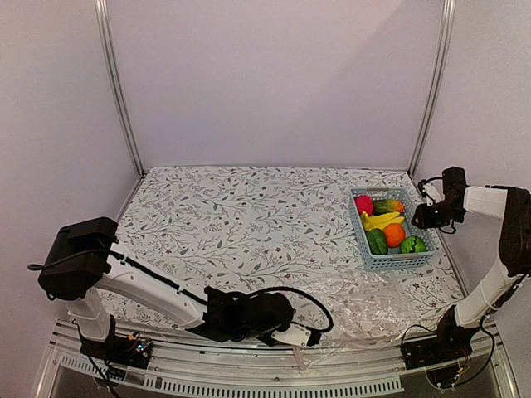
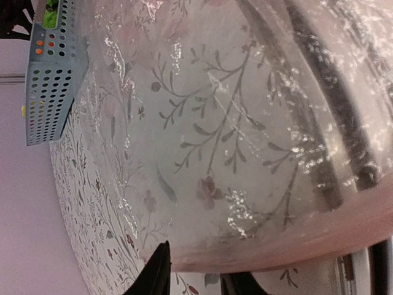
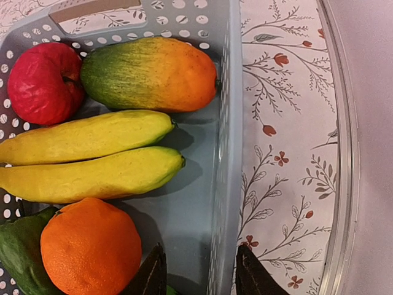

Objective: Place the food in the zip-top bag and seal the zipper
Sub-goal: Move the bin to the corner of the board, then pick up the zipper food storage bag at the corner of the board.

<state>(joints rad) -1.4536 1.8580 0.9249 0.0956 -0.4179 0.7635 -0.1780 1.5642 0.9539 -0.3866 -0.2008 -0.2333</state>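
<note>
Your right gripper [image 3: 199,278] hangs partly open and empty, astride the wall of the light blue lattice basket [image 3: 224,123]; slide toward frame left, over the round orange toy fruit [image 3: 91,246]. Your left gripper [image 2: 198,281] sits open at the pinkish zipper strip [image 2: 301,251] of the clear crinkly bag [image 2: 215,123], gripping nothing

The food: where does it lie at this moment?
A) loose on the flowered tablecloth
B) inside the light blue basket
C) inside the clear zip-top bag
B: the red apple, mango, bananas and orange all sit between the walls of the light blue basket.
</note>
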